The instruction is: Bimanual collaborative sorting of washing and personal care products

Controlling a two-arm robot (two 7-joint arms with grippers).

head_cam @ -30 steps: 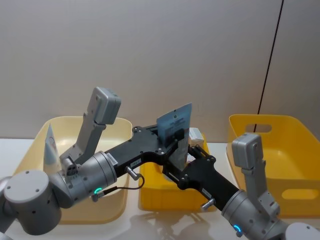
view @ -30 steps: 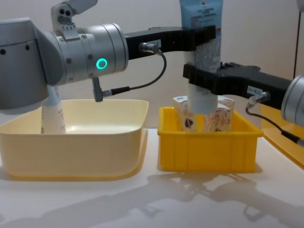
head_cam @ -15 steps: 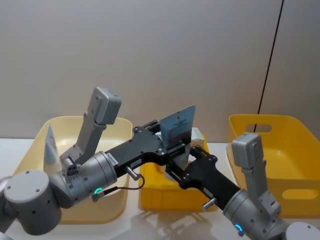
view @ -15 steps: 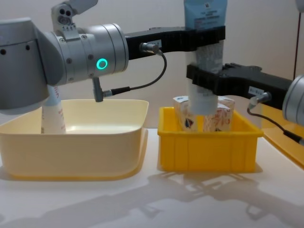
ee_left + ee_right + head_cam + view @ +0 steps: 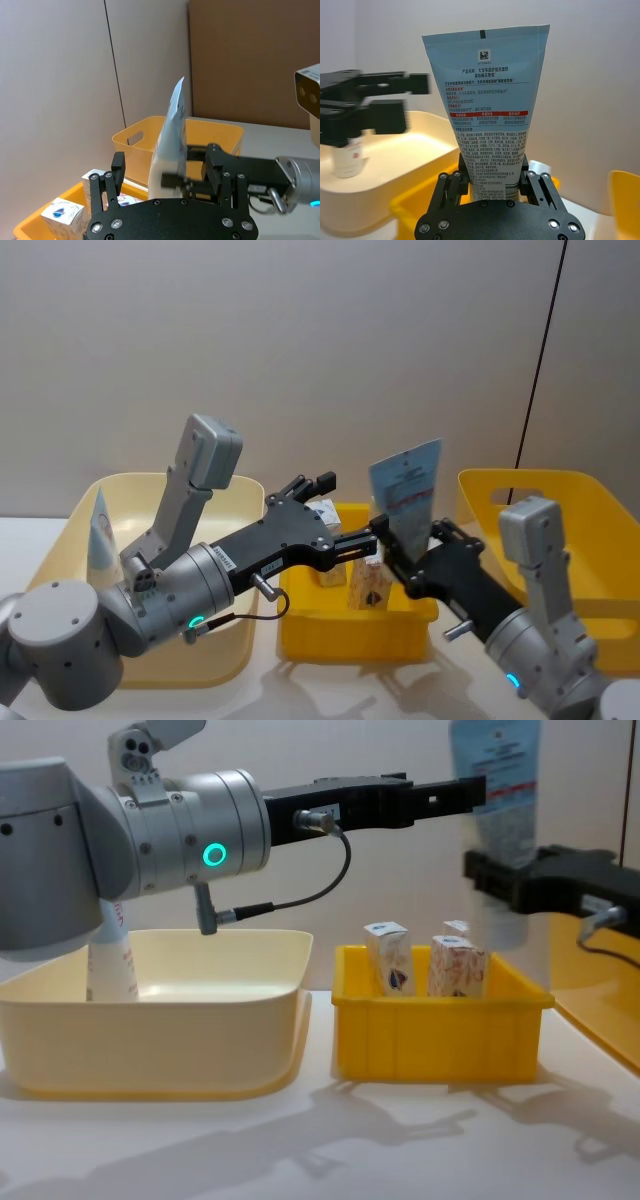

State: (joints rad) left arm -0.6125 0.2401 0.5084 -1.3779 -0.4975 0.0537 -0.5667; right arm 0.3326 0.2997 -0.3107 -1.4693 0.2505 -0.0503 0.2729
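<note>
My right gripper [image 5: 412, 536] is shut on the lower body of a light-blue-and-white squeeze tube [image 5: 404, 490], held upright with the crimped end up [image 5: 489, 115], above the small bin's right end. The tube [image 5: 495, 785] hangs well above the table. My left gripper [image 5: 445, 792] stands open just left of it, above the small yellow bin [image 5: 440, 1032], with its fingers [image 5: 116, 172] apart from the tube. Small white cartons [image 5: 388, 958] [image 5: 455, 966] stand upright in that bin. Another tube [image 5: 101, 530] stands in the cream bin [image 5: 150, 1045].
A large yellow bin [image 5: 580, 540] sits at the right, past the held tube. The cream bin [image 5: 215, 650] lies on the left beside the small yellow bin [image 5: 340, 638]. A plain wall rises close behind the table.
My left gripper has let go of the tube and opened. The right gripper has carried the tube to the right, over the small yellow bin's right end, toward the large yellow bin.
</note>
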